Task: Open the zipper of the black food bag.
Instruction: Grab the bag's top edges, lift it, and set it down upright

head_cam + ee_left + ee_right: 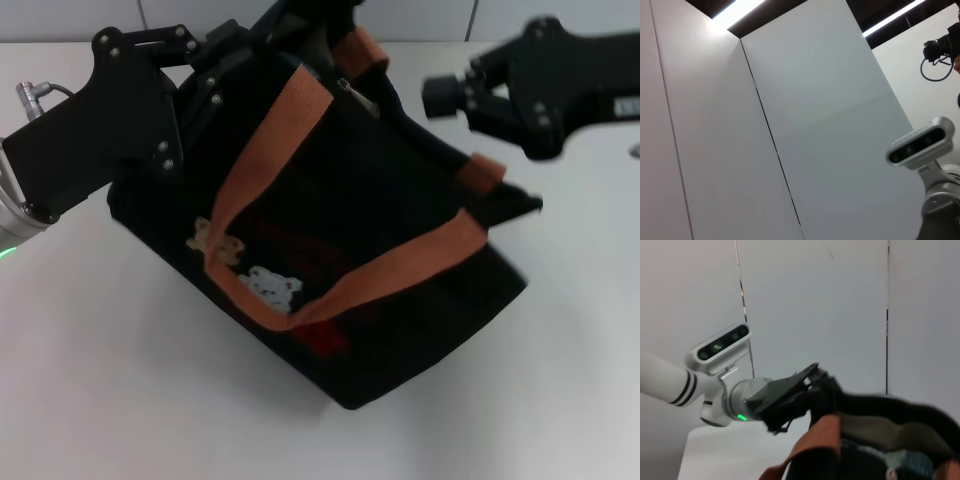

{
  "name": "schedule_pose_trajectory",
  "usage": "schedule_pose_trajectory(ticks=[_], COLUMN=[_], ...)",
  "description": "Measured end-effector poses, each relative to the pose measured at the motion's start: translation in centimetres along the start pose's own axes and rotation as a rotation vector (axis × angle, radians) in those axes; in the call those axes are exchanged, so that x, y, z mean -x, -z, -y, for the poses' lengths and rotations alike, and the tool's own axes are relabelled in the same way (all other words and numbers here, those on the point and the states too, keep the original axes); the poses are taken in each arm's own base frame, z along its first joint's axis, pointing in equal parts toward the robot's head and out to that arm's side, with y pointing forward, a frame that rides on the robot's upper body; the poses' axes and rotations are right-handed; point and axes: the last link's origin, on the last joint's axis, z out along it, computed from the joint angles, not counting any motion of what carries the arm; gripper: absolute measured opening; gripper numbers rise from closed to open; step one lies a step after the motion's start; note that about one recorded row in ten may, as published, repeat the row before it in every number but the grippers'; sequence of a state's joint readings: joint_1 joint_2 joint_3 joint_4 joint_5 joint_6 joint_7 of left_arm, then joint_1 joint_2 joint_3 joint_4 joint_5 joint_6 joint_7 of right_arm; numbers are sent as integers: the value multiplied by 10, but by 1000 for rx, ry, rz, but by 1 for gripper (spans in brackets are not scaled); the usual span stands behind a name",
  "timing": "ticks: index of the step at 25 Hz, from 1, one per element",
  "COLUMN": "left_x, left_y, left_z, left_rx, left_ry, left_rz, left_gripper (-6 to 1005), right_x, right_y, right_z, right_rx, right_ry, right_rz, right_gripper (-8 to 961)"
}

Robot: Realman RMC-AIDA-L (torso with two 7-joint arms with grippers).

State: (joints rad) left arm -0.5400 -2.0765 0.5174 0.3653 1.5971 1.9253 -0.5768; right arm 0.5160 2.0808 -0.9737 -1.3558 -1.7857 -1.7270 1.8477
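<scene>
The black food bag is soft fabric that sags and tips, so it needs bracing. Its zipper pull looks tiny. The left gripper seems clamped on the rim corner; the right gripper hovers just beside the far end, jaws unclear.

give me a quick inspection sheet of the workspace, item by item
surface: white table, bare where visible
job's things: black food bag tilted; orange-brown handles; bear patches on front; zipper hard to make out; right wrist view shows the bag's top gaping
clutter: nothing seen
grippers: left gripper at the bag's top far-left corner; right gripper apart from the bag, near its top right end
cables: grey cable at the left wrist
surroundings: pale wall panels behind
</scene>
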Motion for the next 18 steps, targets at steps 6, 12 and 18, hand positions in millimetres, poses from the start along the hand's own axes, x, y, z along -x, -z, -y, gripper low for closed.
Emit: schedule_pose_trajectory(ticks=[6, 12, 18], left_x=[1, 2, 1], left_y=[-1, -2, -2], left_z=[0, 0, 0], left_rx=[-3, 2, 6], left_ry=[3, 4, 2], left_rz=[7, 6, 2], left_gripper=[109, 109, 109], right_x=[-25, -24, -3], right_y=[8, 28, 19], right_z=[-8, 4, 16], right_rx=[12, -45, -20], right_ry=[-47, -92, -45], right_rz=[5, 150, 107], right_gripper=[0, 0, 23])
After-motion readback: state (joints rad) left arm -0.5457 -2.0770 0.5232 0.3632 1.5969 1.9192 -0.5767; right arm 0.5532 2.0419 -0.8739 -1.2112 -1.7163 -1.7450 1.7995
